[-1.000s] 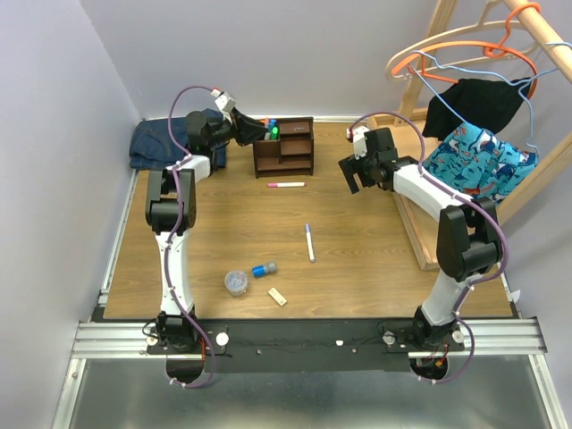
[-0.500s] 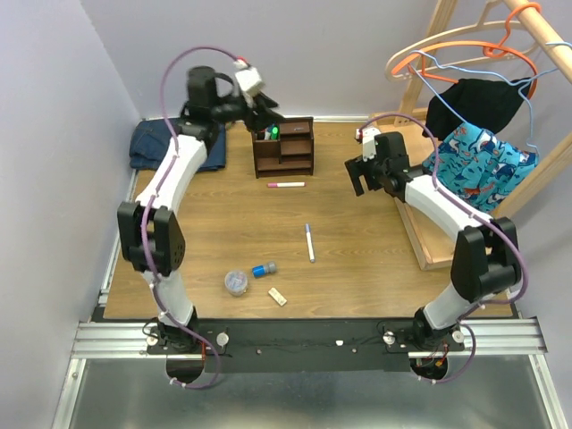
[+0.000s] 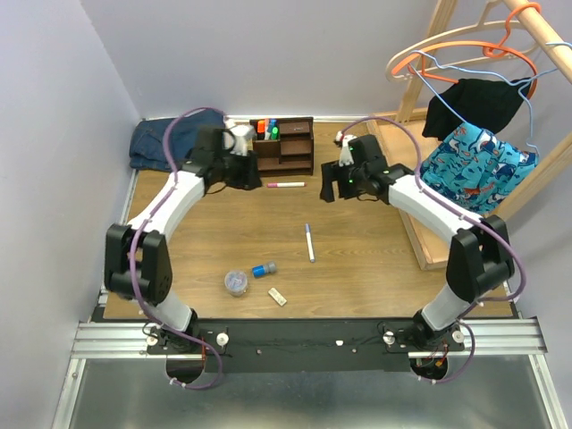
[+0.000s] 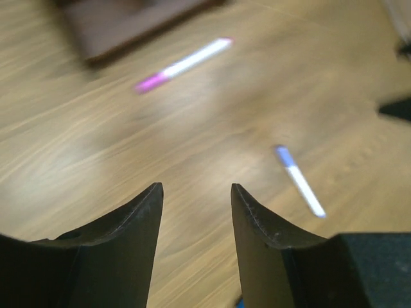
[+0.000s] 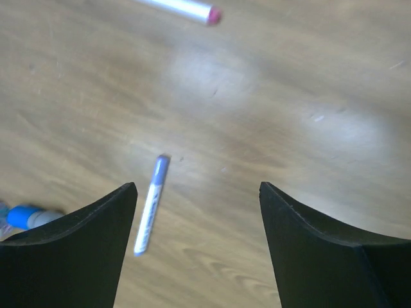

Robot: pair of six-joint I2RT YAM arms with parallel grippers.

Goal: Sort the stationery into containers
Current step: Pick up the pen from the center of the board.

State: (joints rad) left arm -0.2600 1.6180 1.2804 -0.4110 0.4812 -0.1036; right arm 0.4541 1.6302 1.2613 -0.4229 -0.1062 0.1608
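Observation:
The dark brown organiser [image 3: 286, 147] stands at the back, with orange, blue and green highlighters [image 3: 265, 128] upright in its pen section. A pink-capped marker [image 3: 286, 184] [image 4: 183, 64] lies just in front of it. A blue-capped marker [image 3: 309, 242] [image 5: 149, 205] lies mid-table. The clear tub [image 3: 236, 282], the blue-grey cylinder [image 3: 264, 269] [image 5: 22, 215] and the beige block [image 3: 278, 296] lie near the front. My left gripper [image 3: 253, 176] [image 4: 196, 189] is open and empty, left of the pink marker. My right gripper [image 3: 329, 185] [image 5: 198, 186] is open and empty, right of it.
A blue denim bundle [image 3: 164, 141] lies in the back left corner. A light-wood rack base [image 3: 420, 228] with hangers and clothes [image 3: 478, 152] fills the right side. Walls close the back and left.
My left gripper has moved from above the organiser's pen section to above the table beside the pink marker. My right gripper has moved left towards that marker.

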